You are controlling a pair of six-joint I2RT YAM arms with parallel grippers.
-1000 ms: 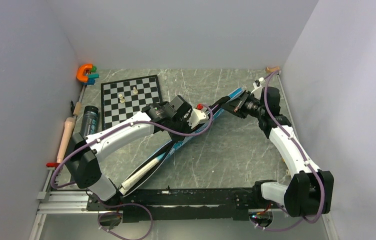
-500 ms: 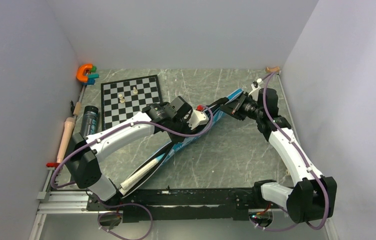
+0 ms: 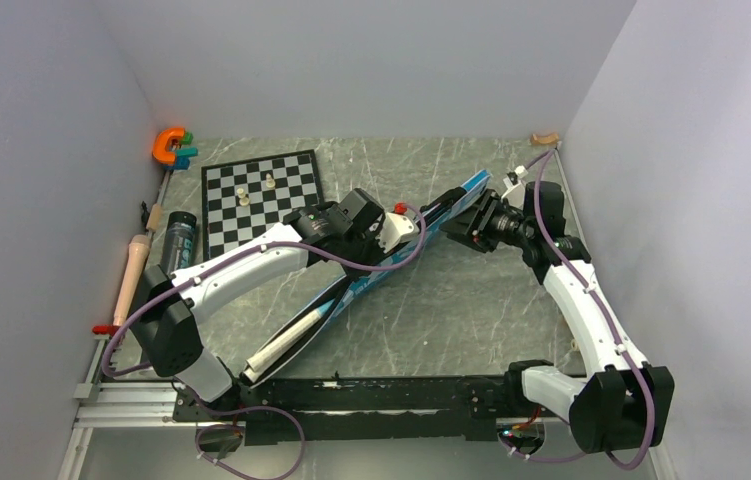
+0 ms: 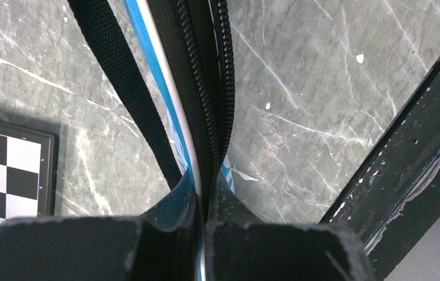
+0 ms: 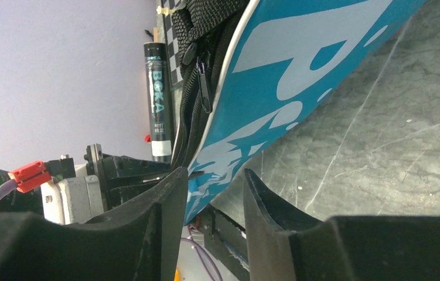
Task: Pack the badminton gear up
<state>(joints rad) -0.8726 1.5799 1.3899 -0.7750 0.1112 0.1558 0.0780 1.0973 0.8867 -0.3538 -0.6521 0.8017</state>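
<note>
Bag: blue bag (image 3: 349, 292) runs diagonally across the table (image 3: 471, 300).
Left wrist view only: left gripper (image 4: 201, 219) pinched tight on the bag's zippered edge.
Right wrist view only: right gripper (image 5: 214, 199) jaws parted, just short of the bag's side with nothing between them; zipper pull (image 5: 203, 83) visible.

— Bright, even, diffuse from above. Only soft, faint shadows on the table (image 3: 471, 300) beneath both arms.
— Close to the left gripper (image 4: 204, 202), heavy blur: dark, smeared fingers right at the lens. Farther out, crisp zipper teeth and stone veins.
— Same around the right gripper (image 5: 212, 175). Soft-edged black fingers; sharp white lettering on the bag (image 5: 323, 47) just beyond the tips.
— Mild sheen there too. Flat lilac cast on the walls (image 3: 351, 60).
</note>
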